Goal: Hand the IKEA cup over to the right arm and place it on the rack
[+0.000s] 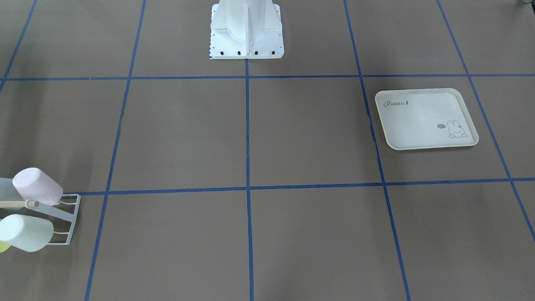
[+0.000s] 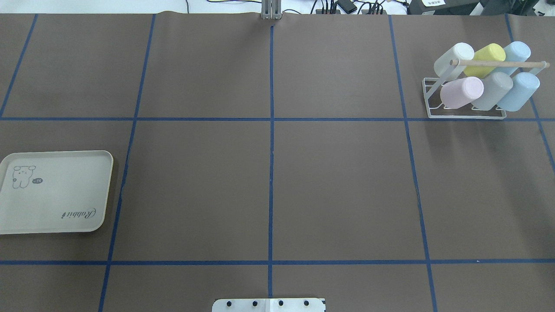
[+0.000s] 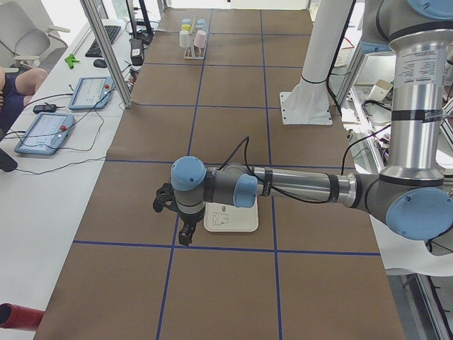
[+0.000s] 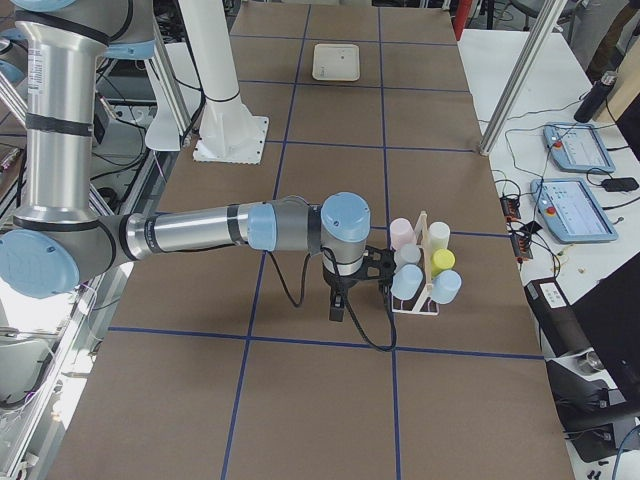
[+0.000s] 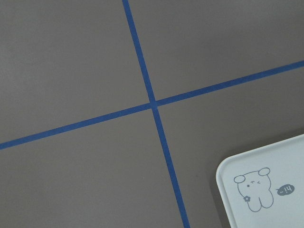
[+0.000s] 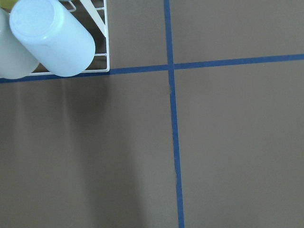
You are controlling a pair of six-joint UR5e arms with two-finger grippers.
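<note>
Jaws first: I see both pairs only in the two side views, small and dark below the wrists, so I cannot tell how far either pair is open. Neither wrist camera shows fingers or a cup in front of the lens.

The left arm is stretched out low with the left jaws hanging just beside the tray, which sits at the left side of the bench with nothing on it. The right arm reaches the other way, and the right jaws hang just beside the rack at the far right corner.

That layout explains the hand-over, as I read it. Tray and rack are well apart, each on its own arm's side, so a cup has to change arms in the middle.

Six cups sit on the rack in two rows under the wooden dowel. The pink cup is at the left of the nearer row. Each is tilted bottom-up over a prong, which keeps it from rolling off. I cannot say which one is the task's cup. With the tray bare and no loose cup on the bench, I judge that no cup has been placed on the tray yet. The right wrist view shows the light blue cup at the rack's corner, close to that arm.
</note>
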